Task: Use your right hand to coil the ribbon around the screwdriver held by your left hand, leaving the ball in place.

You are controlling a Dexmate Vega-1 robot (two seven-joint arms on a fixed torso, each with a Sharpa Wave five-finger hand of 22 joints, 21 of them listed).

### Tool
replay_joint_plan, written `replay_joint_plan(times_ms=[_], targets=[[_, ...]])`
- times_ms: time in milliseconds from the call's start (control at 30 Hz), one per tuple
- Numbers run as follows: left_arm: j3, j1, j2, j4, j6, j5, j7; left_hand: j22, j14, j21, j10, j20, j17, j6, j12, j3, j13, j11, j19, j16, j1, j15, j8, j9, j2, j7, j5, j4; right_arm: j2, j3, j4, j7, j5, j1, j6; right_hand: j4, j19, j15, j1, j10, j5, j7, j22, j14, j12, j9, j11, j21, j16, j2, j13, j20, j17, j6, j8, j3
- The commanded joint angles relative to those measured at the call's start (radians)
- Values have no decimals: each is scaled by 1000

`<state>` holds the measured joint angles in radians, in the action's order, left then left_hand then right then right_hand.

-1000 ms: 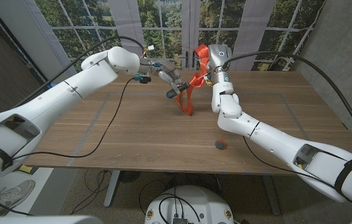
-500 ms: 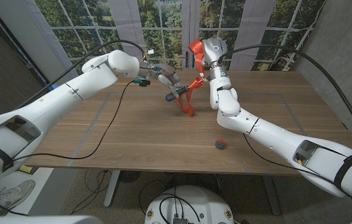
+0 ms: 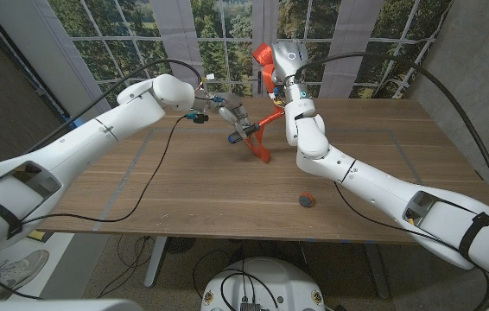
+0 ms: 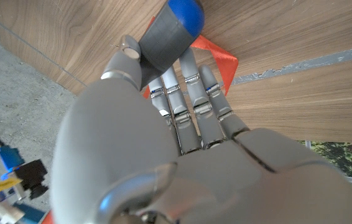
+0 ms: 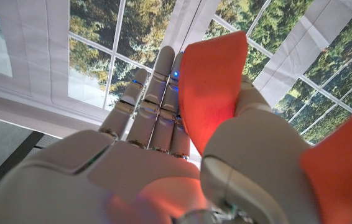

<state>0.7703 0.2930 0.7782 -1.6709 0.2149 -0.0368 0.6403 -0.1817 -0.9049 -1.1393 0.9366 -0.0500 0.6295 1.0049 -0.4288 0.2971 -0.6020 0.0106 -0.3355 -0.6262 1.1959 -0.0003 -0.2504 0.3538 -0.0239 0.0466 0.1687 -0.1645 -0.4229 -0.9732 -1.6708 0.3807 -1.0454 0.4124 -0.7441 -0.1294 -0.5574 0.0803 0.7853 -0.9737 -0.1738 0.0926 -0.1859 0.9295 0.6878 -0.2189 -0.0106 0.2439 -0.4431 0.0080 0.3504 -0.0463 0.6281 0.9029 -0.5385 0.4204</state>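
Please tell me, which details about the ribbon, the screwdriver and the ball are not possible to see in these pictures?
- Screwdriver shaft: in the left wrist view the left robot hand covers everything but the handle end.
- Ribbon turns: too small in the head view to count.
- Ribbon's upper end: in the right wrist view it passes behind the right robot hand.
- Ball: too small in the head view for surface detail.

right hand | grips orange ribbon | windows behind
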Motion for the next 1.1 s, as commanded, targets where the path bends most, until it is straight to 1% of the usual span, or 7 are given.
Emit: replay_joint_plan(times_ms=[33, 333, 500, 667, 767, 800, 1100], targets=[[18, -14, -17, 19, 18, -35, -4, -2, -119, -4, 106, -3, 2, 73, -2, 14, -147, 94, 6, -8, 110, -206, -4, 58, -113, 0, 7, 9, 12, 40, -75, 12, -70, 19, 4, 0, -2, 85, 147, -4, -5, -66, -4, 47, 6, -39, -3, 0, 7, 142, 5, 6, 2, 104, -181, 8], [13, -13, -32, 21, 50, -42, -36, -1, -121, -6, 107, -2, -2, 76, 1, 13, -146, 93, 4, -7, 111, -206, -2, 59, -110, 0, 7, 7, 11, 80, -145, 13, -99, 67, -11, -1, -3, 90, 146, -5, -5, -69, -4, 49, 5, -39, -3, 0, 11, 141, 3, 6, 2, 105, -182, 10], [23, -27, -47, 36, 59, -48, -37, -1, -120, -7, 107, -2, 2, 74, 2, 13, -148, 96, 4, -9, 111, -205, 0, 61, -111, 0, 7, 8, 3, 89, -191, 4, -148, 101, -37, -2, -2, 86, 147, -5, -6, -66, -3, 49, 5, -38, -4, -1, 12, 141, 3, 6, 4, 105, -182, 10], [21, -28, -57, 41, 69, -45, -54, -1, -122, -8, 110, -2, 0, 74, 2, 13, -148, 94, 3, -9, 113, -205, 2, 62, -111, -1, 8, 7, -12, 118, -251, -2, -159, 162, -46, -2, -2, 85, 147, -6, -6, -68, -3, 50, 5, -37, -5, -1, 11, 142, 2, 6, 6, 104, -182, 11], [22, -32, -60, 45, 67, -44, -59, -1, -121, -8, 111, -2, 1, 74, 2, 13, -151, 96, 2, -9, 113, -204, 3, 62, -111, 0, 8, 7, -15, 121, -269, -6, -203, 194, -71, -1, -3, 85, 146, -6, -5, -68, -4, 51, 5, -37, -7, -1, 11, 141, 2, 5, 7, 105, -182, 10], [23, -34, -61, 46, 68, -46, -62, -1, -123, -9, 111, -2, -3, 77, 3, 13, -150, 95, 2, -8, 111, -205, 2, 61, -111, 0, 8, 8, -21, 137, -292, 2, -179, 216, -58, -2, -3, 85, 146, -6, -5, -68, -4, 51, 5, -37, -6, -1, 11, 141, 1, 5, 8, 105, -182, 10], [21, -49, -81, 63, 70, -38, -81, -1, -123, -11, 111, -2, -1, 79, 4, 12, -152, 95, 0, -10, 111, -205, 4, 64, -112, 2, 8, 8, -10, 166, -352, 20, -219, 312, -76, -3, -2, 84, 145, -7, -5, -71, -4, 55, 6, -36, -7, -1, 13, 140, 3, 3, 9, 106, -184, 11]])
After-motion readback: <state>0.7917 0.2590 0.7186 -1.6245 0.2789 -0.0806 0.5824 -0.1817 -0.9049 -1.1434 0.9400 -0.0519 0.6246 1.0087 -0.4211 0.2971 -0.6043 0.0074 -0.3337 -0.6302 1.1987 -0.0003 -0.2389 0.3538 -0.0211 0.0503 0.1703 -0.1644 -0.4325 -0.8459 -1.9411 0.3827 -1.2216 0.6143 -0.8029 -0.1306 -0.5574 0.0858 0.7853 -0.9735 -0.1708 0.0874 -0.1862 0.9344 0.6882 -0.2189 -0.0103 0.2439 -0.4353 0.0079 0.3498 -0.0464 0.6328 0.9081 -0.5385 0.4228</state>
